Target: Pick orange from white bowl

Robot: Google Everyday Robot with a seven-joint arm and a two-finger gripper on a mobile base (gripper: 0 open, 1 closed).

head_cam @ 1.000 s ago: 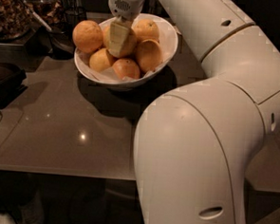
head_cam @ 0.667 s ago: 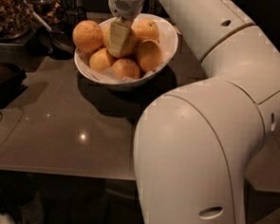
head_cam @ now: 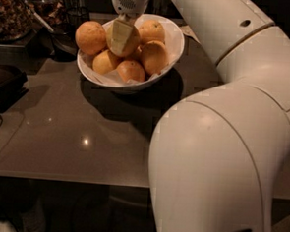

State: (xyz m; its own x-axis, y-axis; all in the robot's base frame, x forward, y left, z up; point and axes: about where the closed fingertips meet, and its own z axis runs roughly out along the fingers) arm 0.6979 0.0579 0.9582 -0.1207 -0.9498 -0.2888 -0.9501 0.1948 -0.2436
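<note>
The white bowl (head_cam: 173,41) stands on the dark table at the top centre and holds several round citrus fruits. My gripper (head_cam: 122,36) reaches straight down into the middle of the bowl. Its pale front finger (head_cam: 119,35) lies flat against the orange (head_cam: 132,41), the fruit in the middle of the pile, which is mostly hidden behind it. The other finger is hidden behind the fruit. Other fruits sit at the left rim (head_cam: 90,37), the back right (head_cam: 152,30), the right (head_cam: 155,57) and the front (head_cam: 130,70).
My large white arm (head_cam: 222,142) fills the right half of the view. A dark pan with a handle (head_cam: 56,38) and a container of brown food (head_cam: 11,11) stand at the back left. A dark object (head_cam: 4,82) lies at the left edge.
</note>
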